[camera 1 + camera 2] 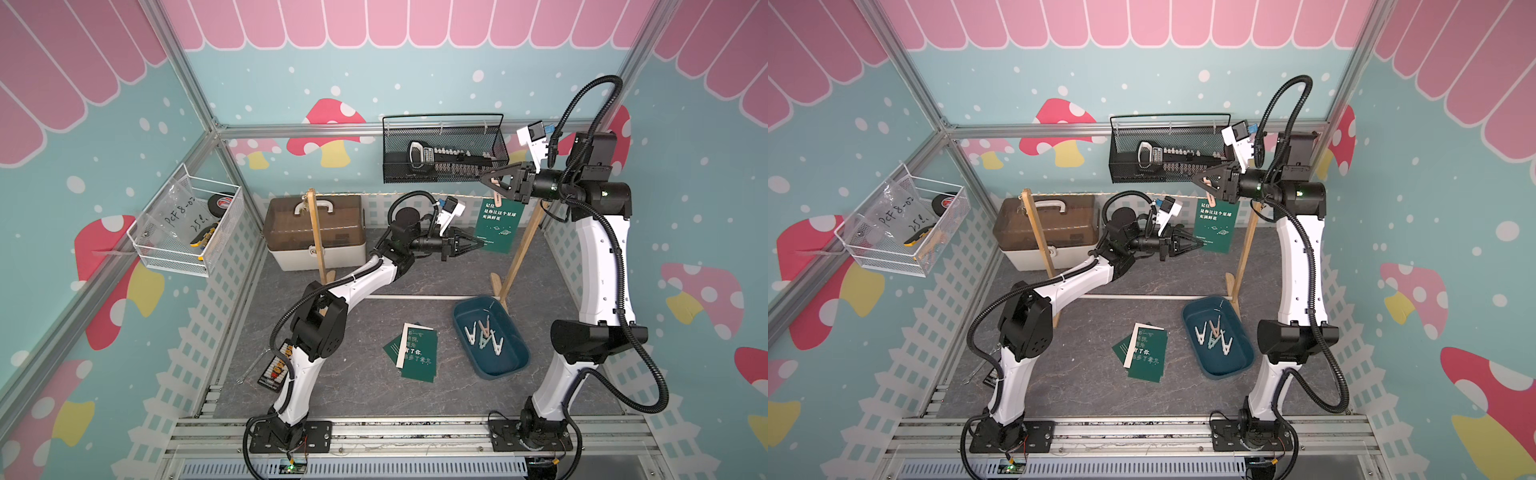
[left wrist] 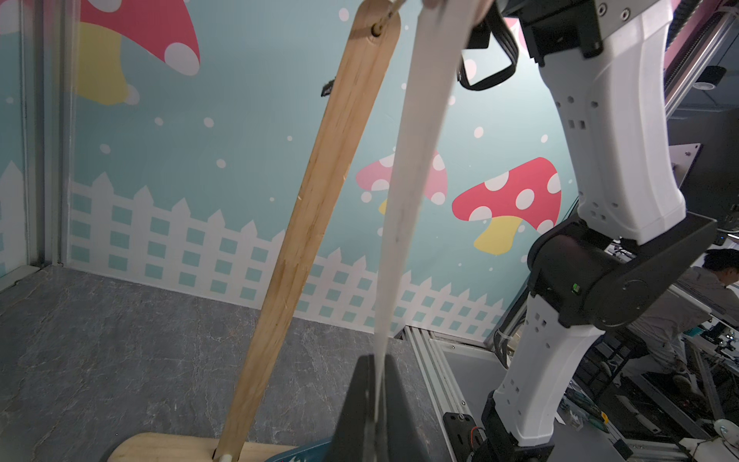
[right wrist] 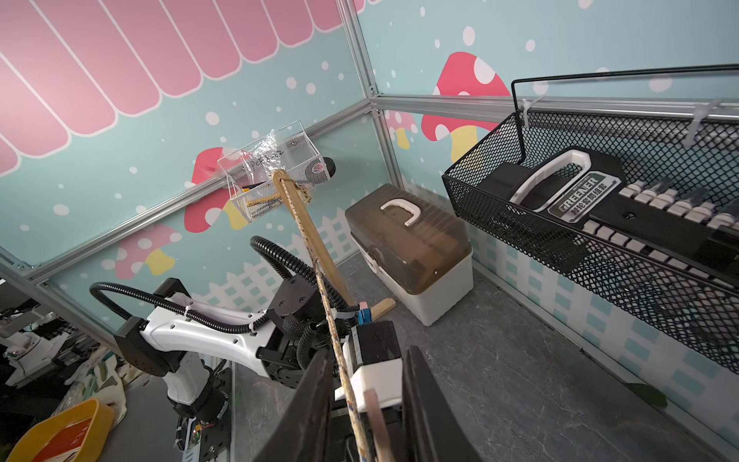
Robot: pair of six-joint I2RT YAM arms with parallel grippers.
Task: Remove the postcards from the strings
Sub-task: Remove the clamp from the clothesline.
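One dark green postcard [image 1: 496,226] [image 1: 1214,226] hangs from the beige string [image 1: 374,195] [image 1: 1092,195] by a pale clothespin [image 1: 496,189] [image 1: 1210,195]. My left gripper [image 1: 480,245] [image 1: 1200,245] [image 2: 376,356] is shut on that card's lower edge; the left wrist view shows the card edge-on as a pale strip [image 2: 408,180]. My right gripper [image 1: 483,179] [image 1: 1194,178] [image 3: 368,352] is up at the string [image 3: 320,272], its jaws narrowed round the clothespin's top [image 3: 378,424]. Other postcards [image 1: 415,353] [image 1: 1144,353] lie stacked on the floor.
Two wooden posts [image 1: 316,232] [image 1: 523,249] carry the string, joined by a white rod [image 1: 415,297]. A blue tray [image 1: 515,365] with several clothespins sits by the right post. A brown-lidded toolbox [image 1: 311,237] stands behind; a black mesh basket [image 1: 444,153] and a white wire basket [image 1: 187,228] hang on the walls.
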